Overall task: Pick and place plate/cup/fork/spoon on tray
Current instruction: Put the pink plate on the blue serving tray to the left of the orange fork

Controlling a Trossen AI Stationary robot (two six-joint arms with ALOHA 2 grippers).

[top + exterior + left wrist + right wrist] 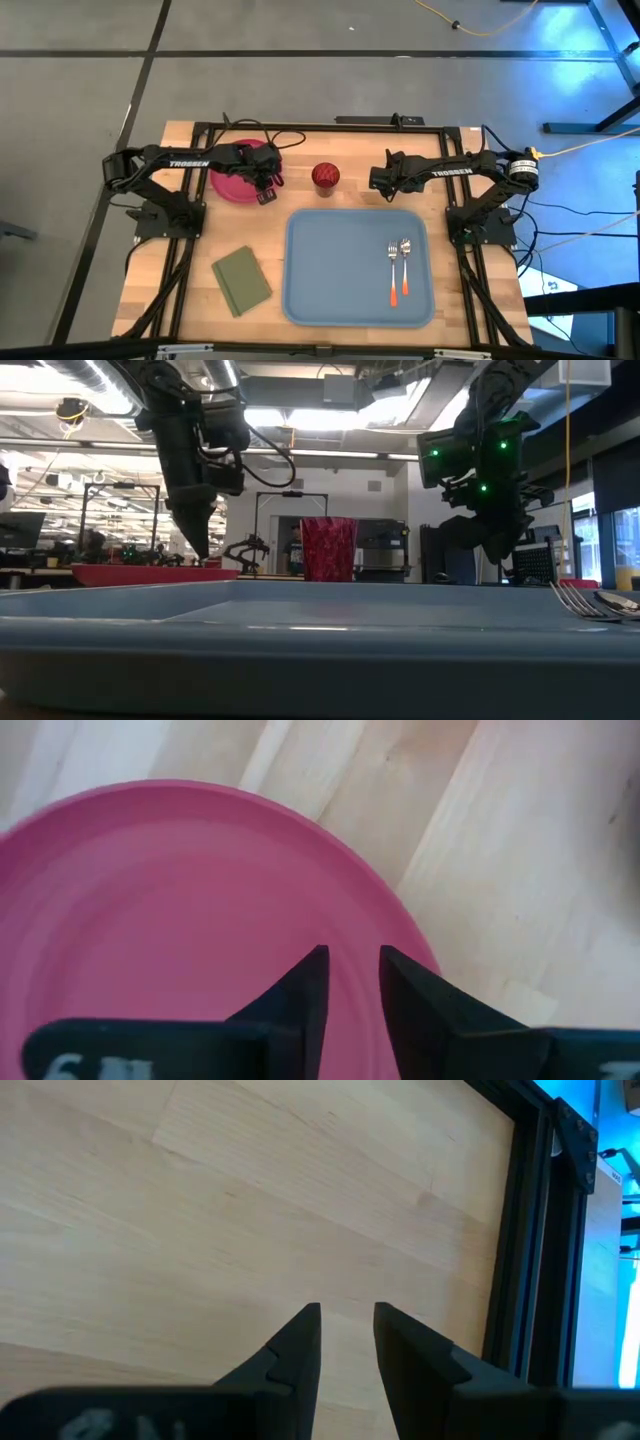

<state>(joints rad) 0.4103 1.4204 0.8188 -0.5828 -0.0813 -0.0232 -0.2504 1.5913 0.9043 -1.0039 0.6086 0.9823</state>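
One round magenta-pink plate (170, 910) under left gripper (352, 965), fingers barely parted.

Both arms are dark, almost black, built of slim links with round joints, and each forearm carries the white word TROSSEN. Black cables loop beside the left arm (190, 160). The right arm (450, 172) has small green lights on its wrist housing. The fingers (300, 995) are dark wedges — pointed, matte.
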